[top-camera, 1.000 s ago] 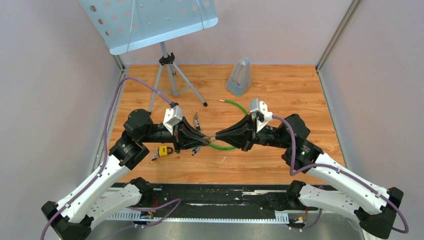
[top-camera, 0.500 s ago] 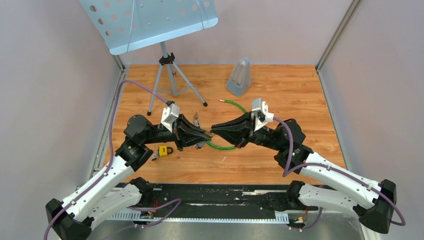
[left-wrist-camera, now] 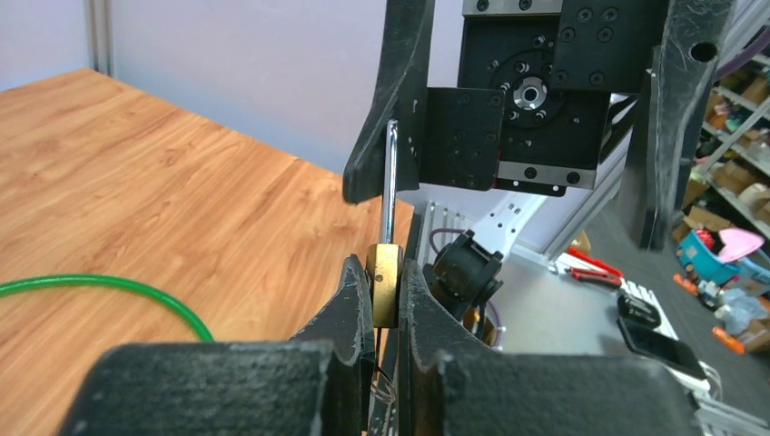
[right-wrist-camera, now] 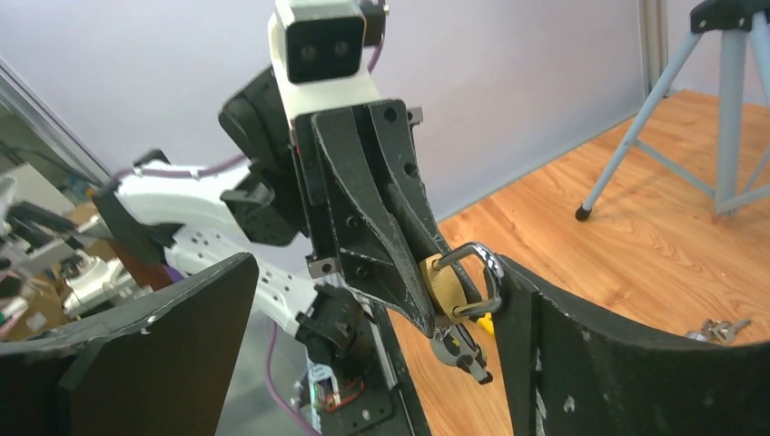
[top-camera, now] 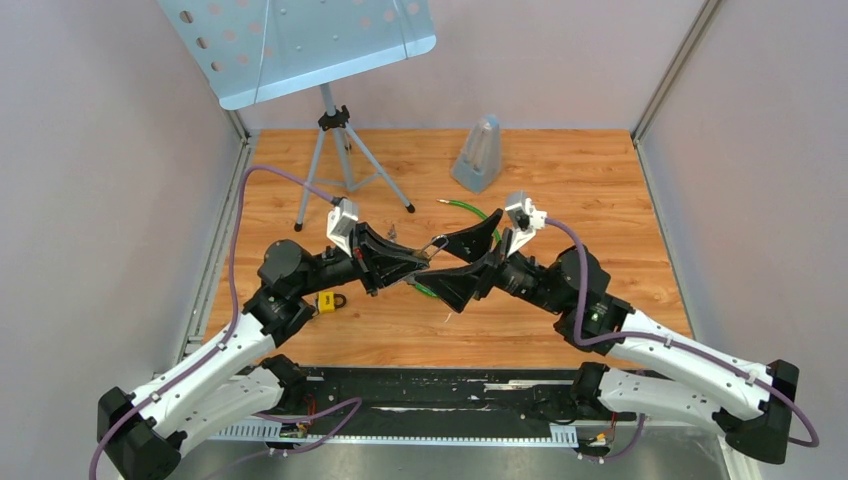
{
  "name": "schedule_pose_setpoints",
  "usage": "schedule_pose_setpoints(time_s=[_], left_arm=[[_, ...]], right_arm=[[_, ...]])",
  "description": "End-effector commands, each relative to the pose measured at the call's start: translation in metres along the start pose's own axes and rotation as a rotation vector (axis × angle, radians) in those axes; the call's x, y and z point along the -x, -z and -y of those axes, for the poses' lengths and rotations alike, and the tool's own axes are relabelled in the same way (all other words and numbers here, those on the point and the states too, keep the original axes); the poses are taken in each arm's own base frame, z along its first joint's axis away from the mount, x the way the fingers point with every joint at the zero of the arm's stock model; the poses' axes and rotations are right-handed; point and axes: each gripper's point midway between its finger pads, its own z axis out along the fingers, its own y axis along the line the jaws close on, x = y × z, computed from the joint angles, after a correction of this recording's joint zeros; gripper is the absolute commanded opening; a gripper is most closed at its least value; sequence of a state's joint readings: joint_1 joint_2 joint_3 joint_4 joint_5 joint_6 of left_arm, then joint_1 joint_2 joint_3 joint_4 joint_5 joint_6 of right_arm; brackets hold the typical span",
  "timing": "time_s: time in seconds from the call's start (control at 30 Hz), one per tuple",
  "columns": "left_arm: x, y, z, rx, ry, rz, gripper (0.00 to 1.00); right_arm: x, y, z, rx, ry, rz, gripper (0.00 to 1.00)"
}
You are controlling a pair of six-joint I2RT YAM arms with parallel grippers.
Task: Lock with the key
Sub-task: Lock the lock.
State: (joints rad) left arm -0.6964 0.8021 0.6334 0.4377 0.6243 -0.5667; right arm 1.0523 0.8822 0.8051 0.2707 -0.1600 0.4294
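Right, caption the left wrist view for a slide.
Left gripper clamps brass padlock, shackle upright, inside the open right gripper.

The left arm (top-camera: 200, 365) and right arm (top-camera: 690, 360) share white links, black joints, purple cables (top-camera: 232, 270), white wrist cameras (top-camera: 343, 222), black pincers (left-wrist-camera: 386, 277).

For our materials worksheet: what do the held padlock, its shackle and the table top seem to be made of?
Padlock: likely brass, with a dull golden-yellow body. Shackle: polished steel or similar, a thin, shiny silver bar. Table top: wood or wood-look laminate, orange-brown with grain lines; I cannot tell which.
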Motion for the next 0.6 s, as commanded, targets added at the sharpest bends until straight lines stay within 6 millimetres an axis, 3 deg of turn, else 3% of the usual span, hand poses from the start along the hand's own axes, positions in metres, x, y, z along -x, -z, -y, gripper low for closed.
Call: schedule_pose_setpoints(time_s=[0.0, 0.3, 0.5, 0.57], left_arm=[[0.036, -0.001, 0.015, -0.030, 0.009, 0.136, 0.00], [0.054, -0.001, 0.035, -0.101, 0.158, 0.181, 0.00], [0.060, 0.000, 0.045, -0.150, 0.197, 0.199, 0.00], [0.058, 0.001, 0.047, -0.164, 0.203, 0.199, 0.00]], right_arm=[[0.041, 0.009, -0.014, 0.026, -0.090, 0.184, 0.96], [0.049, -0.004, -0.005, 0.022, -0.133, 0.292, 0.87], [0.060, -0.017, -0.006, 0.029, -0.148, 0.331, 0.45], [0.063, -0.017, -0.007, 0.044, -0.148, 0.349, 0.38]])
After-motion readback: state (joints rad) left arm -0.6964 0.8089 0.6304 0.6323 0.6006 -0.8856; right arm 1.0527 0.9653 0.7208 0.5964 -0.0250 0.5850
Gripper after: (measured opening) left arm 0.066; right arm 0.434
